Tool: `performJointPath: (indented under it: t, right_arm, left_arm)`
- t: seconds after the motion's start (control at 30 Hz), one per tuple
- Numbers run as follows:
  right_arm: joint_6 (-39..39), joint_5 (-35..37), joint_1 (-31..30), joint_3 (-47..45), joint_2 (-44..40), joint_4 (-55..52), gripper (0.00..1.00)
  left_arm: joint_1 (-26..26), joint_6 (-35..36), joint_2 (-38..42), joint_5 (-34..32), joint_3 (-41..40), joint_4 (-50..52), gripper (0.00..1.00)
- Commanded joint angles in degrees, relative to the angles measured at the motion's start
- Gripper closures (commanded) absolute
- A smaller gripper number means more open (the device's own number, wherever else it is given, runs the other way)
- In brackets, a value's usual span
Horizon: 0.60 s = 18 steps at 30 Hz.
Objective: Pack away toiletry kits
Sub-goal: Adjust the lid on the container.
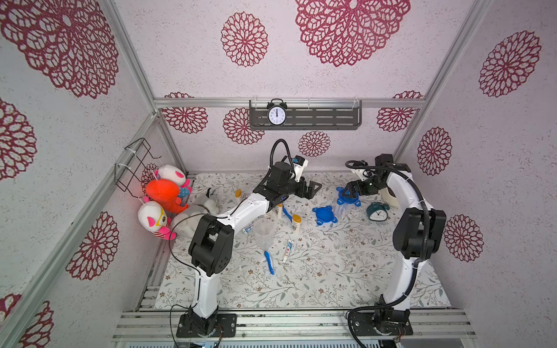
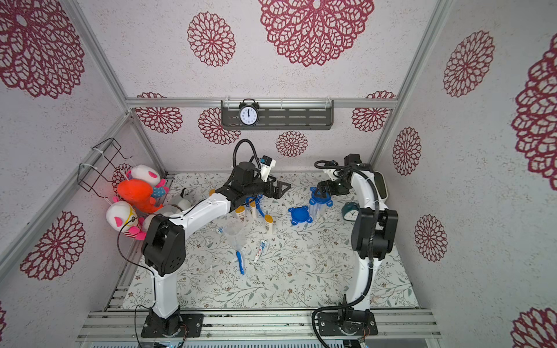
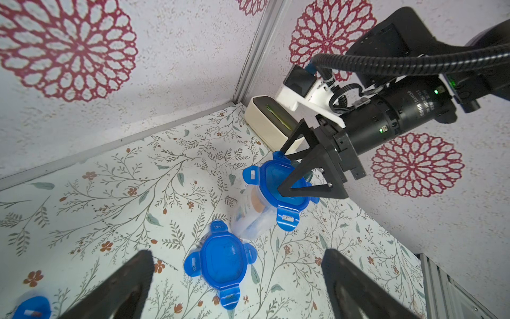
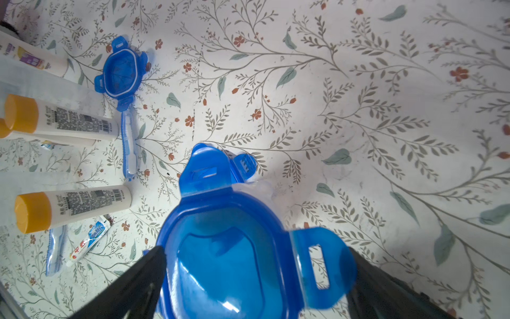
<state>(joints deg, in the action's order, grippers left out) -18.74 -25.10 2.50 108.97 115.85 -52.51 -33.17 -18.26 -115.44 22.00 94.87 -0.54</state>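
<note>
Straddling the blue lid (image 4: 226, 262) of the upright clear jar (image 1: 342, 211) on the table's (image 1: 331, 280) far right side, the right claw (image 3: 281, 171) gapes wide; contact is unclear. The left claw (image 1: 313, 189) hangs wide and empty, near a loose lid (image 1: 325, 214).

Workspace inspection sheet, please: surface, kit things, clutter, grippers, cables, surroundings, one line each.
Surface: floral mat, kit items scattered.
Job's things: lidded jar beside loose blue lid; lidless jar, toothbrush, toothpaste tube, orange-capped bottle unpacked.
Clutter: teal alarm clock, plush toys.
Grippers: left gripper open, empty; right gripper open, jaws astride the lidded jar's lid.
Cables: black hose along right arm, off the mat.
Surroundings: flowered walls; shelf holding black clock.
</note>
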Motion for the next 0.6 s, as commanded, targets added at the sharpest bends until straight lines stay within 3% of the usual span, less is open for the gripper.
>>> performJointPath:
  t: [0.0, 0.23, 0.4, 0.57]
  right_arm:
    - [1.78, 2.52, -0.22, -0.45, -7.3, 3.91, 0.01]
    - [0.46, 6.34, -2.43, -0.95, -10.49, 1.43, 0.01]
    - [-2.58, 13.72, -5.68, -0.8, -8.33, -1.5, 0.01]
    - [-3.97, 16.2, -6.61, 1.45, -5.46, -3.88, 0.01]
  left_arm:
    - [0.16, -0.23, -1.04, 0.19, 1.3, 0.53, 0.01]
    - [0.19, -0.37, -1.32, 0.47, 1.72, 0.27, 0.01]
    - [0.12, -0.54, -1.57, 0.88, 1.96, 0.36, 0.01]
    - [0.12, -0.24, -1.46, 0.77, 1.89, 0.8, 0.01]
